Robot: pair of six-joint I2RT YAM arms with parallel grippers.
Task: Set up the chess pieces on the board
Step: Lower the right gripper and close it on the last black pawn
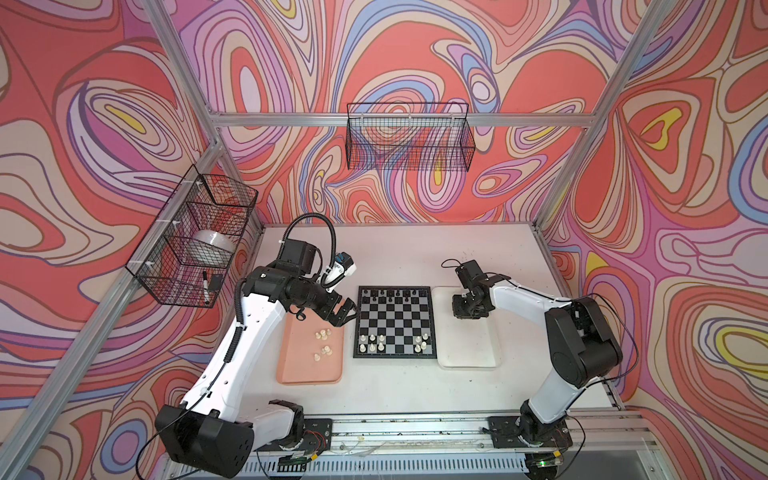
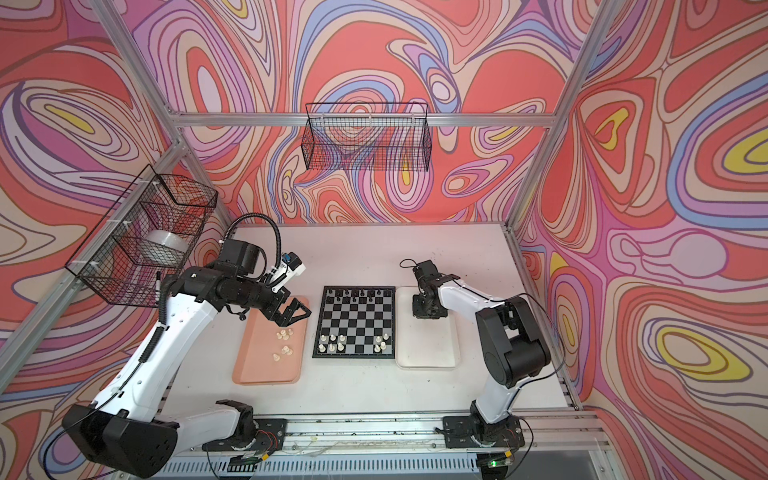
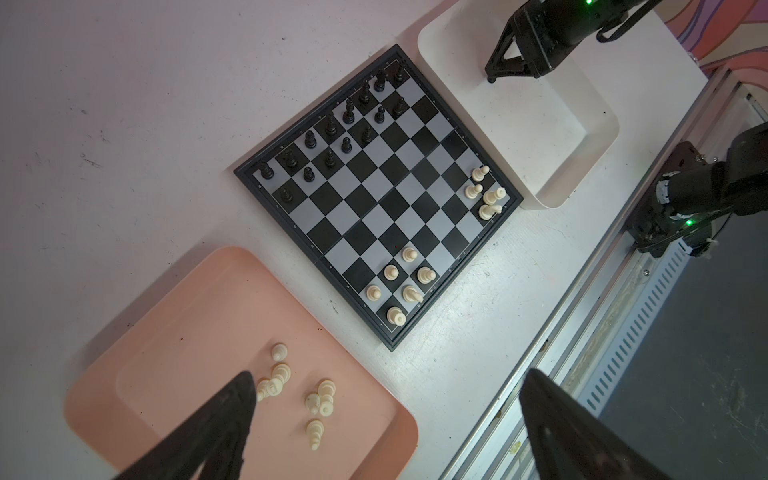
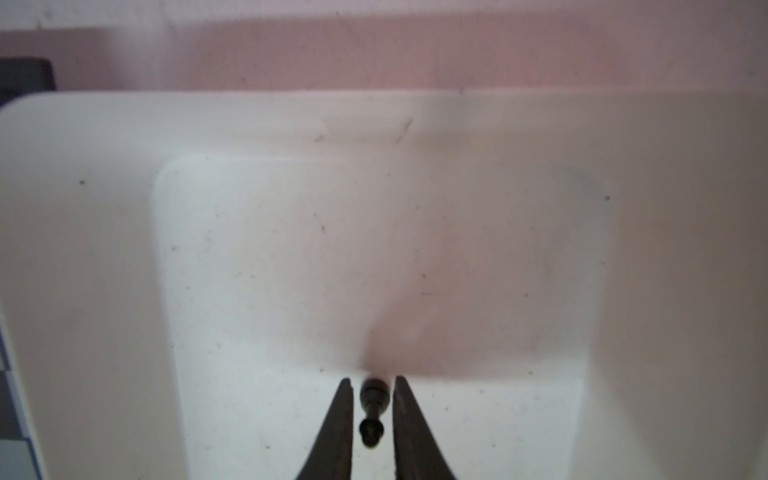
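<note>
The board (image 1: 394,322) lies mid-table, with black chess pieces (image 1: 390,296) on its far rows and cream-white ones (image 1: 376,343) at both near corners. More white pieces (image 3: 320,399) lie tumbled in the pink tray (image 1: 309,370). My left gripper (image 3: 390,372) hovers wide open above that tray's far end, holding nothing. My right gripper (image 4: 372,380) is down in the white tray (image 4: 249,120). Its jaws stand narrowly apart on either side of a small black piece (image 4: 372,399) lying on the tray floor, with a thin gap on each side.
The white tray (image 1: 467,353) sits right of the board, the pink one left of it. A wire basket (image 1: 409,137) hangs on the back wall. Another wire basket (image 1: 195,237) on the left wall holds a white bowl and a marker. An aluminium rail (image 1: 415,428) runs along the table's front.
</note>
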